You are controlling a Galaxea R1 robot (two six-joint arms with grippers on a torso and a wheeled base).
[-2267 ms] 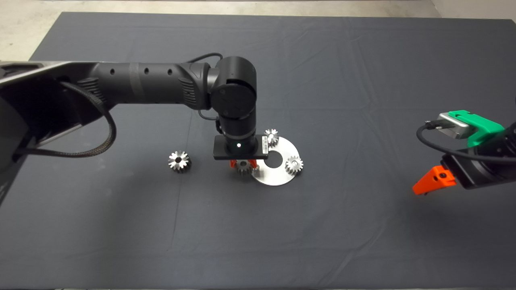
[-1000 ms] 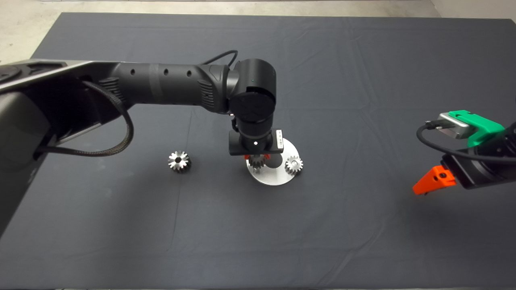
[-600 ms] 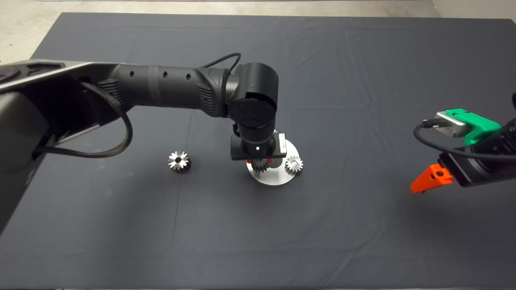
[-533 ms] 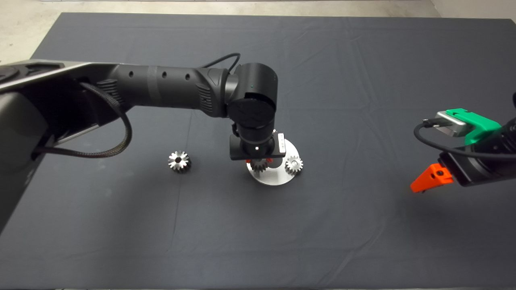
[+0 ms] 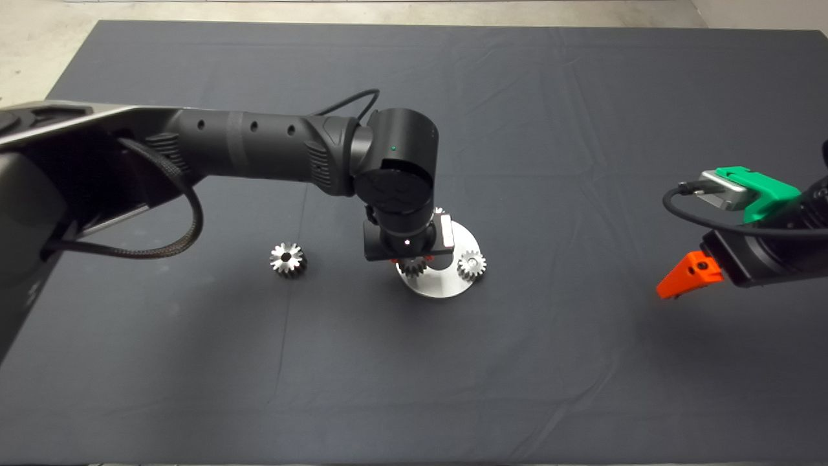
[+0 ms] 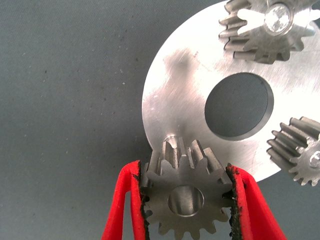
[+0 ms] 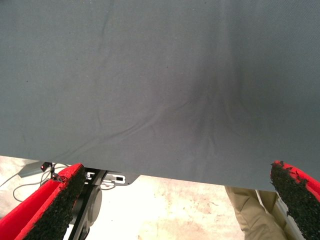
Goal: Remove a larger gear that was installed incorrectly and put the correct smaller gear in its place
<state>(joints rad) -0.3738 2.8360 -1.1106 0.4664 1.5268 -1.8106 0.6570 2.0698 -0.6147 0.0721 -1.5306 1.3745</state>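
My left gripper [image 5: 412,264] is shut on the smaller gear [image 6: 186,200], a pale silver gear with a round centre hole. It holds it over the near-left rim of the round silver plate [image 6: 190,95], partly overlapping the edge [image 5: 432,285]. A small peg on the plate shows just beyond the gear's teeth. The larger gear [image 5: 288,259], thick with a dark centre hole, lies alone on the mat to the left of the plate. My right gripper [image 5: 679,285] hangs open at the right edge, holding nothing; its fingers [image 7: 55,205] frame bare mat.
Two more gears sit on the plate: one at its right [image 5: 471,264] [image 6: 300,150], one at its far side [image 5: 439,212] [image 6: 267,25]. The plate has a large centre hole [image 6: 239,105]. A person's leg [image 7: 250,215] shows beyond the mat edge.
My left arm carried the gear rightward from beside the plate to over its near-left rim, then eased back slightly. The right gripper drifted up a little.
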